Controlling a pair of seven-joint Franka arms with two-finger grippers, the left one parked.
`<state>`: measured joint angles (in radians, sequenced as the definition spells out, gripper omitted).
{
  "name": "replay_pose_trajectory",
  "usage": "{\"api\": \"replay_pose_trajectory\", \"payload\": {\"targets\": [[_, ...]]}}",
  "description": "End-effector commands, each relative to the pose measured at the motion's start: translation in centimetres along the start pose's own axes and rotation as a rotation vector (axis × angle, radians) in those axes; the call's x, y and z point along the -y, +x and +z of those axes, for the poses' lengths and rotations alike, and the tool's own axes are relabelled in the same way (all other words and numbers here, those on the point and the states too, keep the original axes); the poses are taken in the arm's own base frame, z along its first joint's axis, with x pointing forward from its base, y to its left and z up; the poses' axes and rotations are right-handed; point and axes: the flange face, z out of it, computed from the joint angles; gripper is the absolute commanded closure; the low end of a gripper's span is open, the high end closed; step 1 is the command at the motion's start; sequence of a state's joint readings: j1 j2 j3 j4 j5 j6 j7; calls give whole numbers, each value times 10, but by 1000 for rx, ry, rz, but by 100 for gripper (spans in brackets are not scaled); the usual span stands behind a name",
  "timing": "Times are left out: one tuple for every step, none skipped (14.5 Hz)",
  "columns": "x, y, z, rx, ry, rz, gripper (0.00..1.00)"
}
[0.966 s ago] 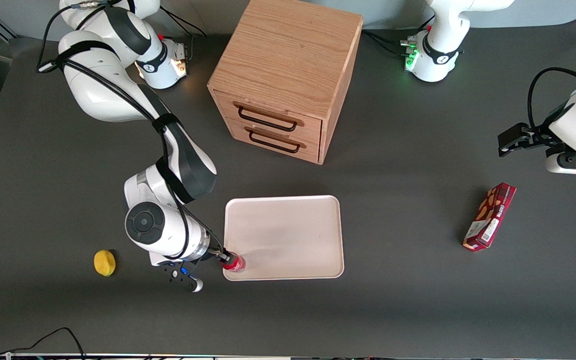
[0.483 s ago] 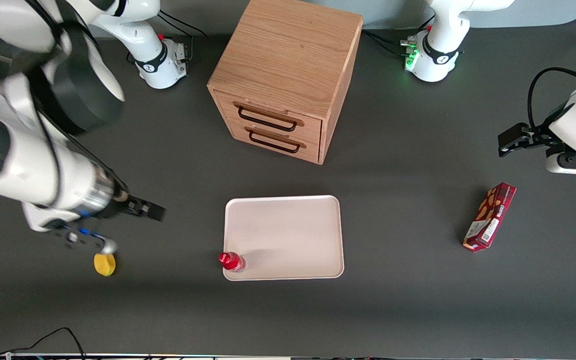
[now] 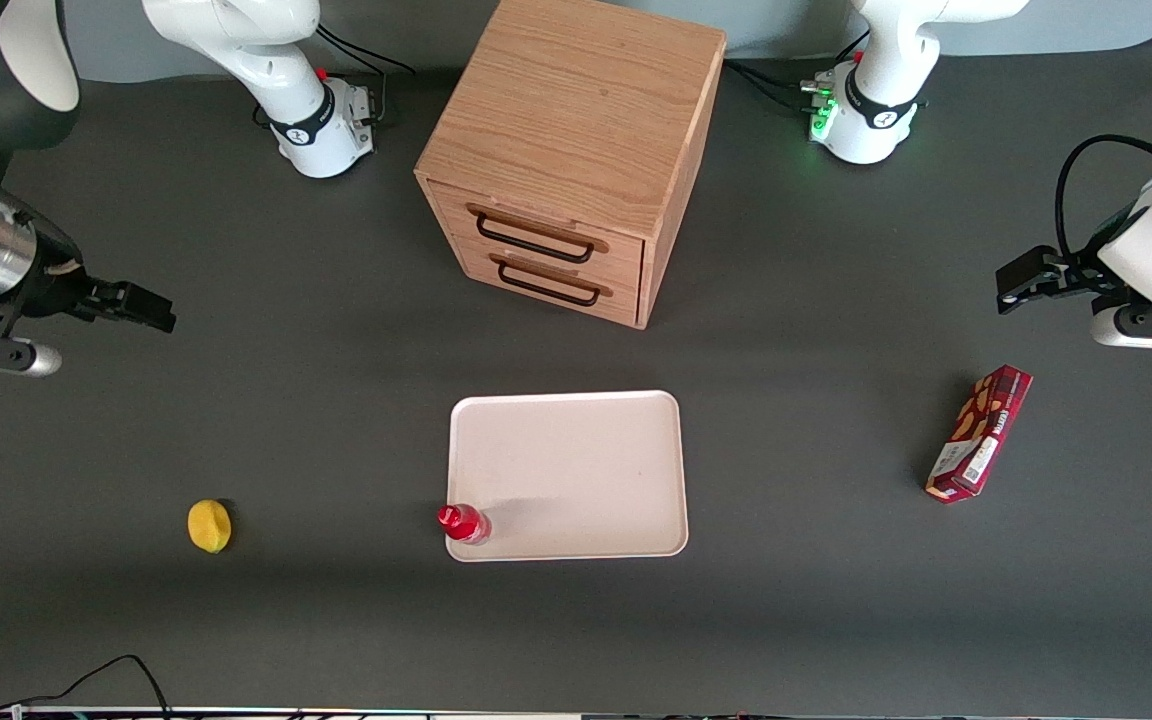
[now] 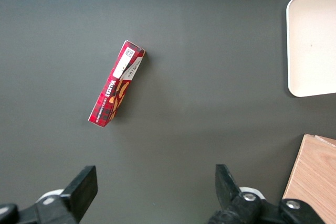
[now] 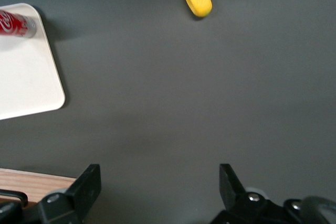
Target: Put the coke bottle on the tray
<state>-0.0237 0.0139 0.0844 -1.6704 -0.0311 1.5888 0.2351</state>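
Observation:
The coke bottle point(image 3: 463, 523), small and red with a red cap, stands upright on the tray's point(image 3: 576, 470) corner nearest the front camera, toward the working arm's end. It also shows in the right wrist view point(image 5: 16, 23) on the tray's point(image 5: 23, 82) corner. My right gripper point(image 3: 141, 308) hangs open and empty high above the table at the working arm's end, well away from the bottle. In the right wrist view its two fingers point(image 5: 89, 182) stand wide apart over bare table.
A wooden two-drawer cabinet point(image 3: 571, 150) stands farther from the front camera than the tray. A yellow lemon point(image 3: 209, 525) lies on the table beside the tray, toward the working arm's end. A dark red snack box point(image 3: 979, 432) lies toward the parked arm's end.
My gripper let go of the bottle, which stays standing on the tray's corner. The arm pulled up and away toward the working arm's end of the table.

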Motion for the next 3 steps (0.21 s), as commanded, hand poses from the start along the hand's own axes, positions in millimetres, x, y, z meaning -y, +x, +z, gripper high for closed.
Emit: {"api": "replay_pose_trajectory", "payload": {"targets": [[1,-21,-15,-35,70,32,0],[2,-18,-22,-35,88,73,0],[4,-18,-28,-31,92,97,0]]}}
